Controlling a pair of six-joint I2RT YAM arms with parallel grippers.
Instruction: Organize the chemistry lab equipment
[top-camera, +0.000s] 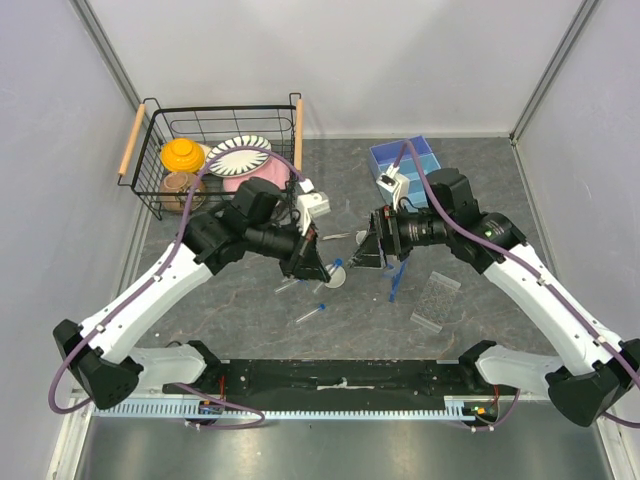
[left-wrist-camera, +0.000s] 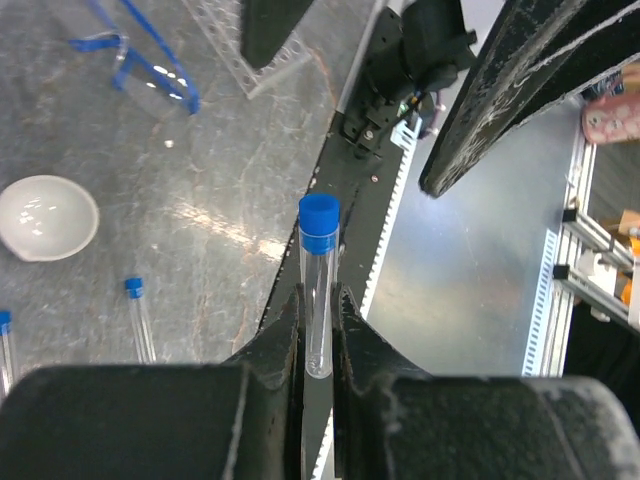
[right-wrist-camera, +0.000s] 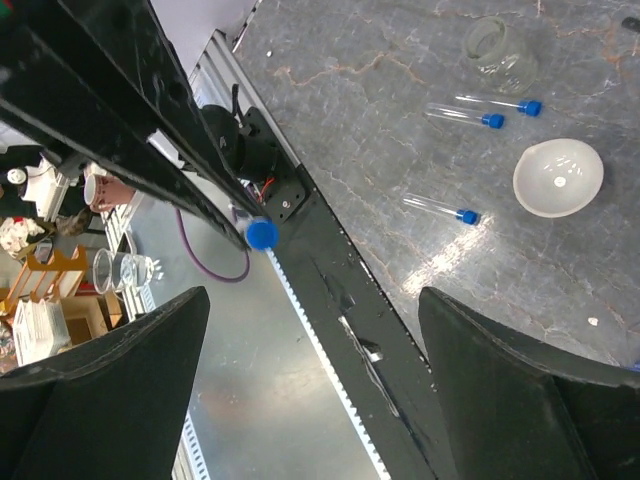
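A: What has the left pincer got?
B: It is squeezed nearly shut on a small clear plastic tube with a blue cap. It grips it around the middle. The tube is up in the air, near the round white bowl-shaped dish.
A: Which way does the tube point?
B: Its long side runs across the fingers. The blue cap goes first, toward the right pincer, which waits on the other side of the dish.
A: And that one?
B: Its jaws are wide apart, with nothing in them.
A: What could go wrong?
B: I think the cap sits off to one side of that gap, not in the middle. If the right pincer closes now, a finger could bump the tube. The tube is thin and smooth, so it might twist, slip out and roll away from the dish.
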